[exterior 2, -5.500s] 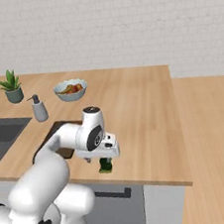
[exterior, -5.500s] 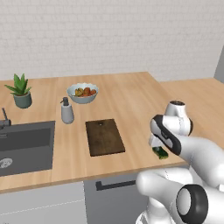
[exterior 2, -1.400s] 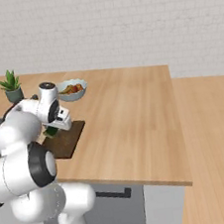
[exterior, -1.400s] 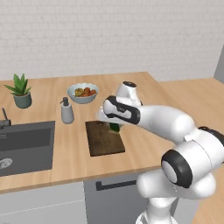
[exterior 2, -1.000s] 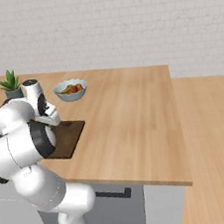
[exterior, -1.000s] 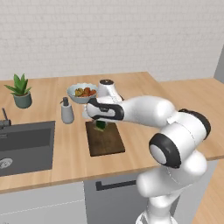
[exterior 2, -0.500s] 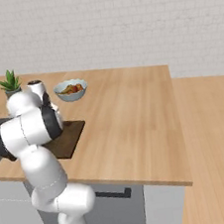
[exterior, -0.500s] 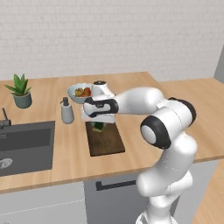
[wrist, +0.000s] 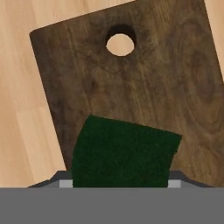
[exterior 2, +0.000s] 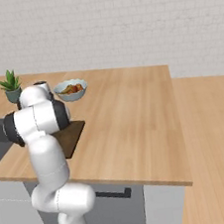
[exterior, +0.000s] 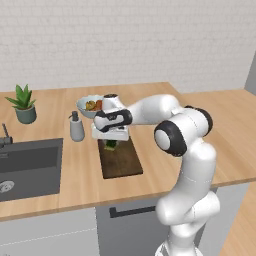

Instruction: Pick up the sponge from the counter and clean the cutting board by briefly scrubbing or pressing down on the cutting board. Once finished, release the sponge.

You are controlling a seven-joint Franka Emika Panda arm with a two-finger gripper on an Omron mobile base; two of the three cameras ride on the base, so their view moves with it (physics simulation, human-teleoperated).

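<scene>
Sponge [exterior: 110, 144] sits pinched in closed gripper [exterior: 111, 143], over hole end of board [exterior: 120, 159], low above the wood; contact not discernible. Lower straight down, press flat, scrub in short strokes within board edges. Avoid dispenser [exterior: 76, 127] left of board, bowl [exterior: 90, 105] behind board.

sponge [wrist: 124, 151] lower part cut off, cutting board [exterior 2: 70, 137] partly behind arm
</scene>
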